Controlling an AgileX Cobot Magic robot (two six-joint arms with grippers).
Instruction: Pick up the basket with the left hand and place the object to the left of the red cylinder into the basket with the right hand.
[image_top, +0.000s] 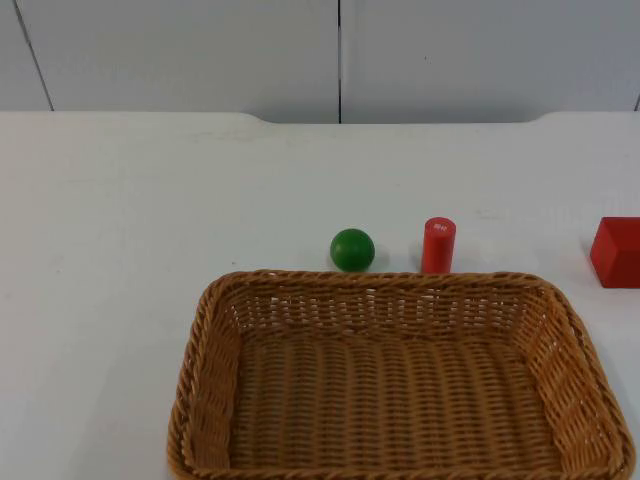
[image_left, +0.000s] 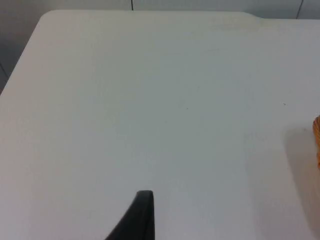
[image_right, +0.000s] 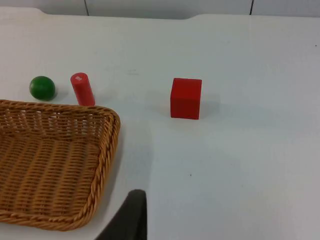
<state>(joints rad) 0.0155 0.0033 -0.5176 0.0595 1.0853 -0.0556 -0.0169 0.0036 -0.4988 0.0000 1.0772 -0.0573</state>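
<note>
Basket (image_top: 400, 375) sat flat on the white table (image_top: 120, 250), not picked up yet, with the green ball (image_top: 352, 249) just behind it, left of the red cylinder (image_top: 438, 245), so I had to reach my left gripper to the rim first, and I could not tell how my grippers stood.

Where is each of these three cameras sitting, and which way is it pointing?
Top view: fixed above, looking down and forward at the basket, green ball, red cylinder and red cube.
Left wrist view: on the left arm, facing bare table and the basket's edge; a black fingertip shows.
Right wrist view: on the right arm, facing the same four things; its fingertip shows.
All three share the basket.
</note>
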